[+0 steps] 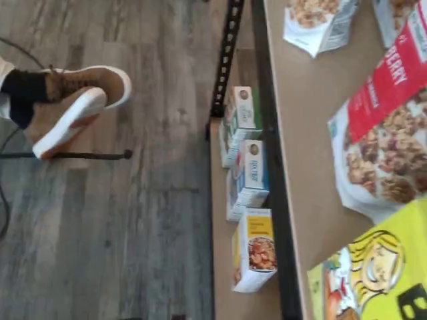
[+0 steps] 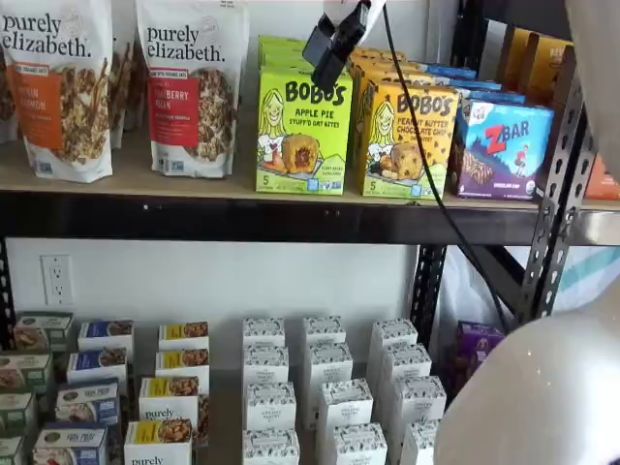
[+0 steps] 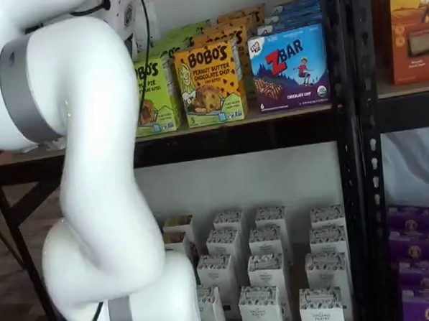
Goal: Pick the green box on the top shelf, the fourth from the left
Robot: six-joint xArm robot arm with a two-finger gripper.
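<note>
Beige wooden top shelf (image 2: 145, 179) with its black steel beam carries granola pouches (image 2: 192, 87) on the left, then the lime-green upright Bobo's apple pie carton (image 2: 302, 131). Just above the carton's top right corner hangs the black-fingered gripper (image 2: 329, 44), fingers parted, holding nothing.

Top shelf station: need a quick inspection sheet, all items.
Surface: top shelf, beige board on a black beam, fully stocked.
Job's things: green box upright at the front edge, untouched.
Clutter: orange box and blue box beside it; granola bags; small cartons below.
Gripper: gripper hangs above the green box; opening unclear here.
Cables: black cable drapes across the orange box.
Surroundings: shoe on wood floor.
</note>
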